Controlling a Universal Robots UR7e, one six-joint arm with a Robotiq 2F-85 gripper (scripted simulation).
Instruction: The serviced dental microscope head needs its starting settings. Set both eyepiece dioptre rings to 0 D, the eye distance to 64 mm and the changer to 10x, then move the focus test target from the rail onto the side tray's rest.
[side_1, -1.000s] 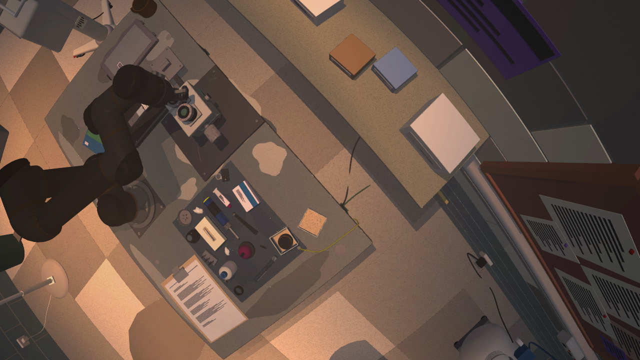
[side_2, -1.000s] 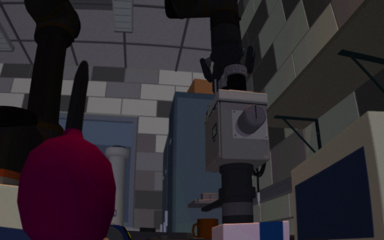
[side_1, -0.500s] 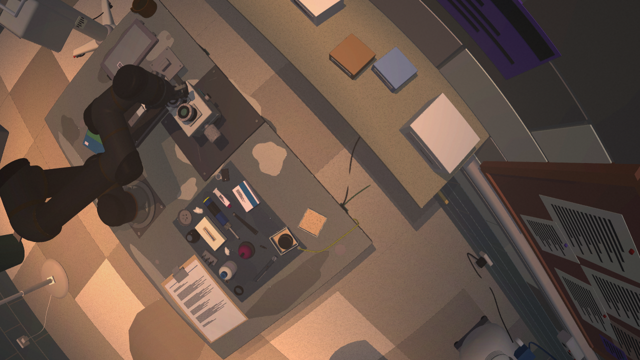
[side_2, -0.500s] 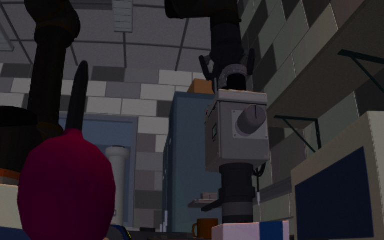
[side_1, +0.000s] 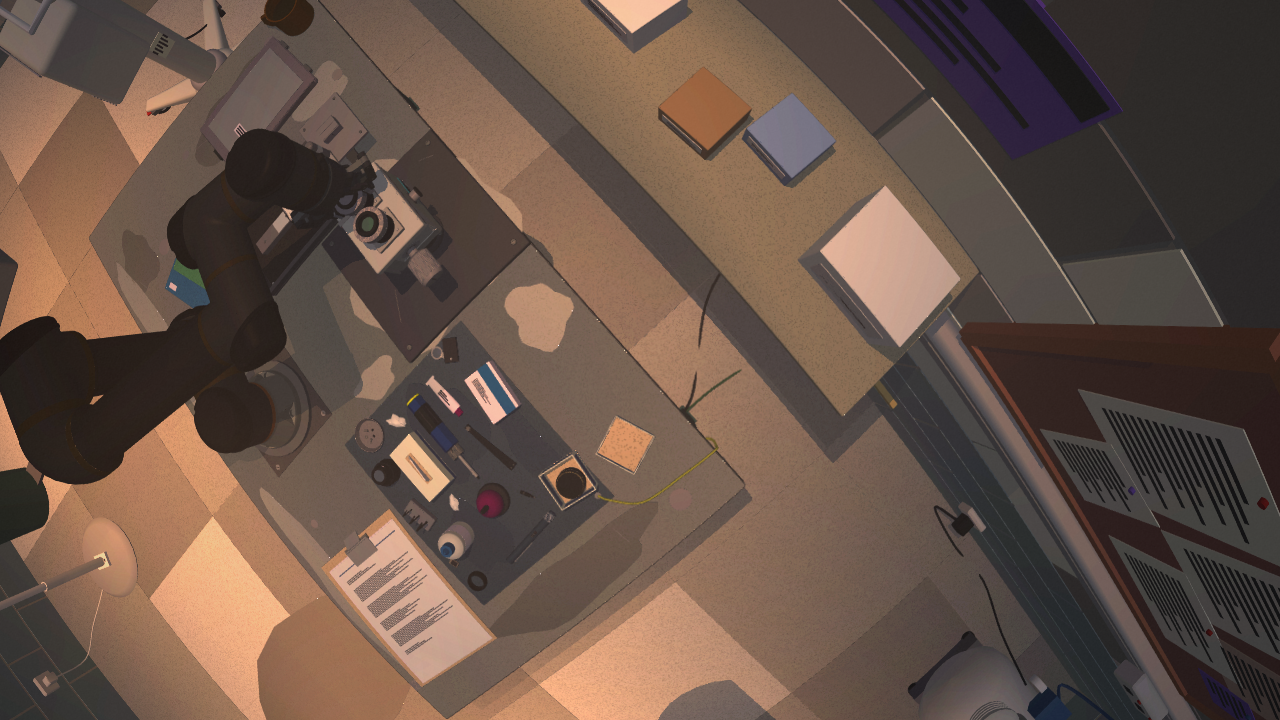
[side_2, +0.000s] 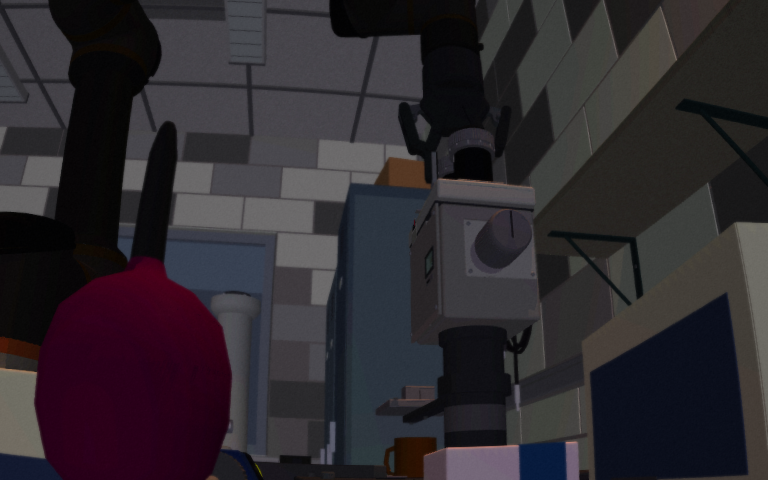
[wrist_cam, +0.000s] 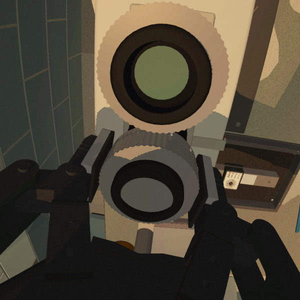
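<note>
The nearer eyepiece dioptre ring (wrist_cam: 149, 182) is partly hidden from the side camera by my arm; in the wrist camera my gripper (wrist_cam: 148, 179) is closed on it, one finger pad on each side of its knurled rim. The other eyepiece ring (wrist_cam: 162, 67) stands just beyond it, lit and uncovered. Both sit on top of the grey microscope head (side_2: 476, 255), whose round changer knob (side_2: 501, 240) faces the second side camera. The focus test target (wrist_cam: 232, 179), a small card with a star pattern, lies in a dark tray to the right of the head.
A dark tool tray (side_1: 465, 457) with small parts lies on the table beside the microscope's base plate, and a clipboard (side_1: 407, 595) lies at the table's near edge. A red bulb blower (side_2: 133, 368) fills the foreground of the second side camera.
</note>
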